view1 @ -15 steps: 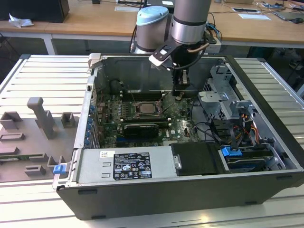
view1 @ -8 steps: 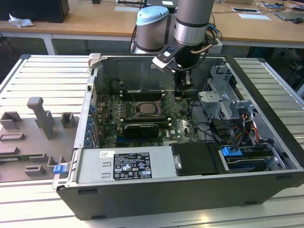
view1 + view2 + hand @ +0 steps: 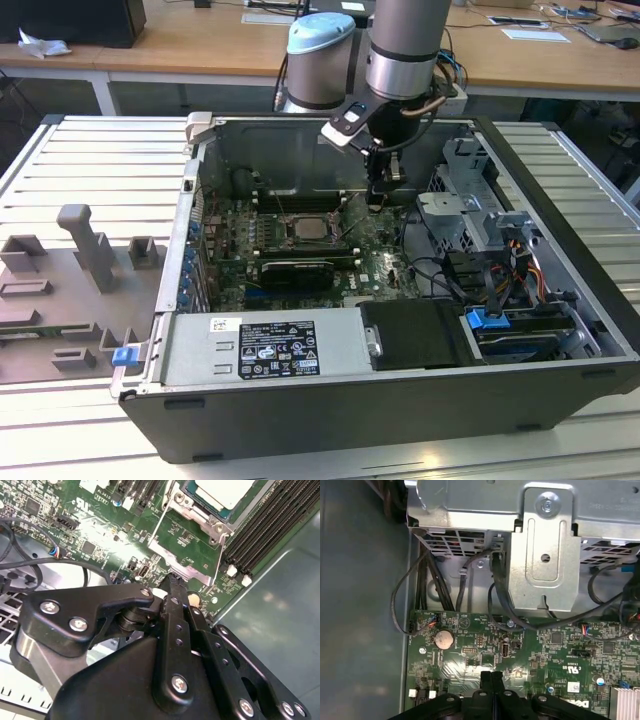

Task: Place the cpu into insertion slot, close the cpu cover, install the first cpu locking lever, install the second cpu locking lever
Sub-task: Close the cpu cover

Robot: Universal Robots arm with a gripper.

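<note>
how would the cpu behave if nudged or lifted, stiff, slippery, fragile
The cpu looks like a thin flat plate, so it is probably stiff, light and unlikely to roll. Its smooth metal face may be slippery.

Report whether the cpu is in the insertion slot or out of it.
In. The cpu lies flat inside the metal rim of the insertion slot in the second wrist view.

cpu in insertion slot | pincer nr slot, on the exterior view's right
</note>
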